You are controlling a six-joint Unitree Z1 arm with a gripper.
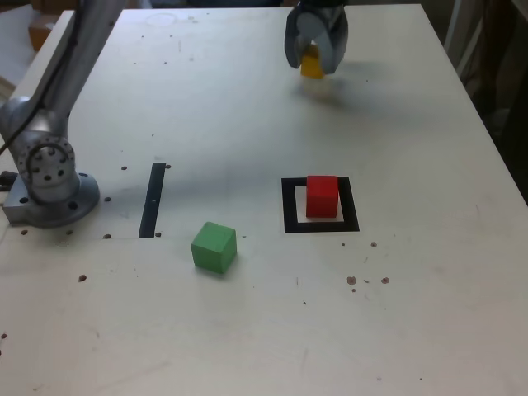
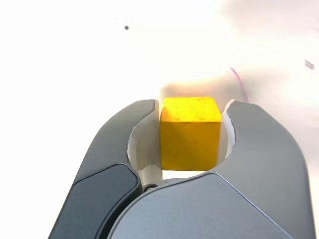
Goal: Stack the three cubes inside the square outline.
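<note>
We have the red cube (image 1: 322, 196) inside the square outline (image 1: 291, 225), right of centre in the exterior view; the gripper (image 2: 190, 110) is clamped on the yellow cube (image 2: 190, 144) (top centre there), while the green cube (image 1: 214, 247), lower left of centre, remains unstacked.

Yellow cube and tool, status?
Tool shut on yellow cube. Red cube inside square outline. Green cube outside, on table.

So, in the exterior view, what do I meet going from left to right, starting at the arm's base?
Arm's base → thin black strip → green cube → black square outline. Left out: the red cube, inside the outline, and the tool with the yellow cube, above the outline in that view.
</note>
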